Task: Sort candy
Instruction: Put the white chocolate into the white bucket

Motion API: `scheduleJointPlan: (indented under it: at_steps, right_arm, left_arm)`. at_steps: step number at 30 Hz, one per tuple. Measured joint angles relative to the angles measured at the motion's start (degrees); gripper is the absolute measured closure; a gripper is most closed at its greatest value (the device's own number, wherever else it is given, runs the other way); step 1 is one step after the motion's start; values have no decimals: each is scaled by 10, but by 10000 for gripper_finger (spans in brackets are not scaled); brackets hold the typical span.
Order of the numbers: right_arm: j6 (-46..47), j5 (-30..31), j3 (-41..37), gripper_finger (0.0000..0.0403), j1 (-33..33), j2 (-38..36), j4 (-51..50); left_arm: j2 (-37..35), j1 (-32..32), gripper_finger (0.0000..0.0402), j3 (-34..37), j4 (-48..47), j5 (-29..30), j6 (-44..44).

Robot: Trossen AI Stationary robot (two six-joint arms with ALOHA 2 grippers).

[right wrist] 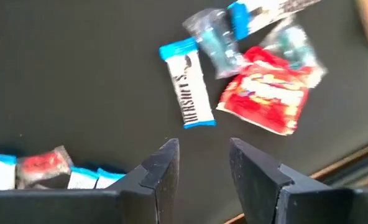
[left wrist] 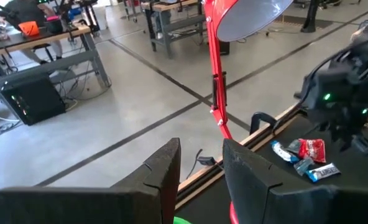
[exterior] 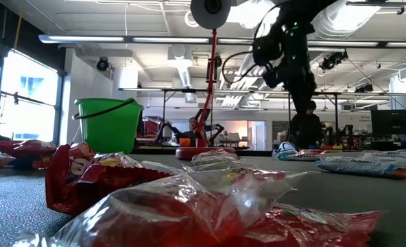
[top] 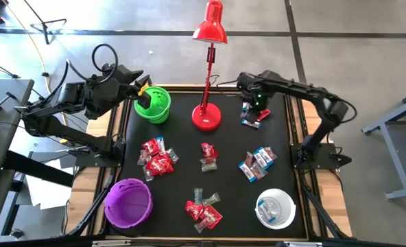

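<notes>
Over the far right corner of the dark table mat (top: 182, 147), the right gripper (top: 256, 108) hangs with its two fingers (right wrist: 162, 168) apart and nothing between them. Just past those fingertips lies a small cluster of candy (right wrist: 246, 74): a blue-and-white bar with dark lettering (right wrist: 189, 93), a red packet (right wrist: 268, 93) touching it on one side, and clear greyish wrappers with blue ends (right wrist: 218, 37) overlapping both. From above, this cluster (top: 252, 118) sits directly under the gripper, close to the mat's far edge. Another few sweets, blue-and-white with a red one among them (right wrist: 41, 169), lie beside the gripper's finger in the right wrist view.

Across the table, the left gripper (top: 142, 92) is poised over the green bowl (top: 155, 105) at the far left, its fingers (left wrist: 165, 171) spread and empty.

Between the two arms stands a red desk lamp (top: 208, 68), its round base (top: 206, 118) on the mat. Nearer the front, more candy lies in loose heaps: a mostly red pile (top: 156, 158) on the left, a small mixed one (top: 208, 156) in the middle, a blue-and-white group (top: 258, 163) on the right, and a red and clear pile (top: 203, 209) at the front centre. A purple bowl (top: 128, 204) sits at the front left and a white bowl (top: 276, 208) at the front right, with something blue-and-white inside it.
</notes>
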State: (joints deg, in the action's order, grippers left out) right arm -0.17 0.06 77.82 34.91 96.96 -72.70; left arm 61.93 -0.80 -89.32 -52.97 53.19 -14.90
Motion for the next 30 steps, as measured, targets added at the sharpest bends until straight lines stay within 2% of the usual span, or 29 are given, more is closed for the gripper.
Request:
scheduleJointPlan:
  at_steps: [6,12,17,22,27,30]
  right_arm:
    - [-31,-6,0,266,0,47,19]
    - [-44,-7,-3,266,0,55,44]
    - [-41,-45,-67,266,4,45,76]
    - [-26,-46,-139,266,4,35,162]
    - [-25,8,-171,266,3,34,243]
    - [-32,31,-180,266,3,33,255]
  left_arm:
    - [-2,0,296,0,-27,10,0]
    - [-11,0,296,0,-74,46,-16]
    - [-23,0,296,0,-77,47,-25]
    - [-27,0,296,0,-75,59,-25]
    - [-27,0,296,0,-71,67,-20]
    - [-27,0,296,0,-71,69,-23]
